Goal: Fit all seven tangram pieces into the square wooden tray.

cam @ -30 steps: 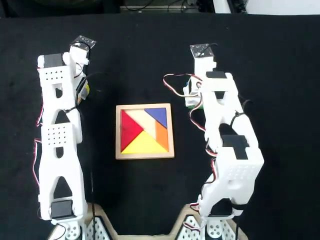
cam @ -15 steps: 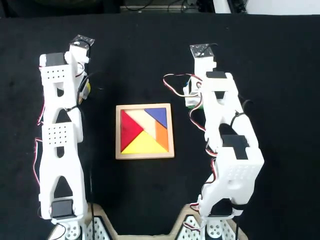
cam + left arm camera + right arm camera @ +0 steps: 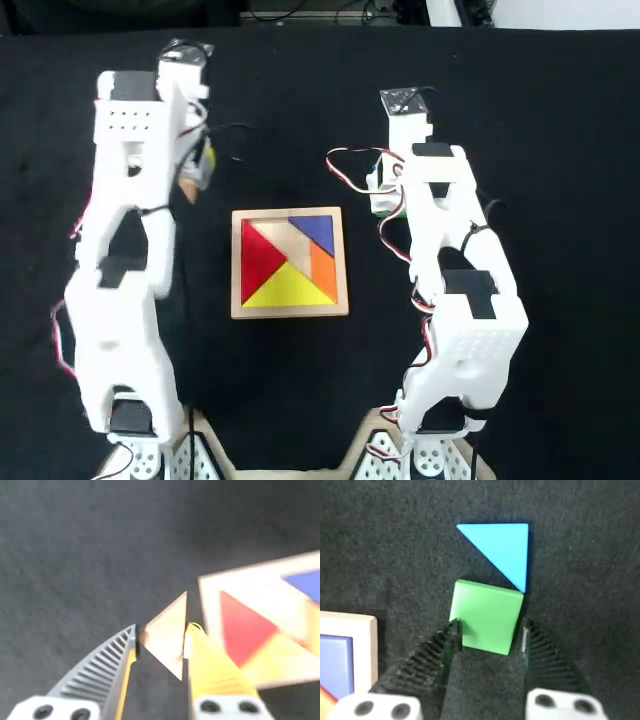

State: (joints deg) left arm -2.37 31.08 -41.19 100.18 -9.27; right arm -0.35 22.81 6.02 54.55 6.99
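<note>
Bench (image 3: 560, 120): black cloth, with both arms reaching along it from the near edge.

Left arm (image 3: 125, 250): stands left of the tray, its wrist past the tray's far left corner.

Right arm (image 3: 450, 250): stands right of the tray, its wrist low off the tray's far right corner.

Square wooden tray (image 3: 237, 265): lies flat between the arms. It holds a red triangle (image 3: 260, 268), a yellow triangle (image 3: 290, 290), a blue piece (image 3: 315, 232) and an orange piece (image 3: 323, 268). A pale gap (image 3: 290, 242) among them reads as bare tray floor, though that is a judgement.

Green square (image 3: 487, 612): lies on the bench outside the tray. The right gripper (image 3: 489, 627) is over it, fingers parted to either side and not visibly pinching.

Light-blue triangle (image 3: 505, 547): lies on the bench, one corner touching the green square.

Tan triangle (image 3: 167, 640): the left gripper (image 3: 161, 630) has its fingers clenched on the triangle's edges. It hangs near the tray's rim but apart from it.

Step in hand, as judged: seating the tan triangle.
- Carry it level over the rim, high enough not to catch the wood.
- Turn the wrist until the triangle's sides match the gap before going down.
- Lower it straight. An edge grip this narrow could let the piece pivot.
- Part the fingers only once it sits flush, and lift clear without nudging the red or blue neighbours.
</note>
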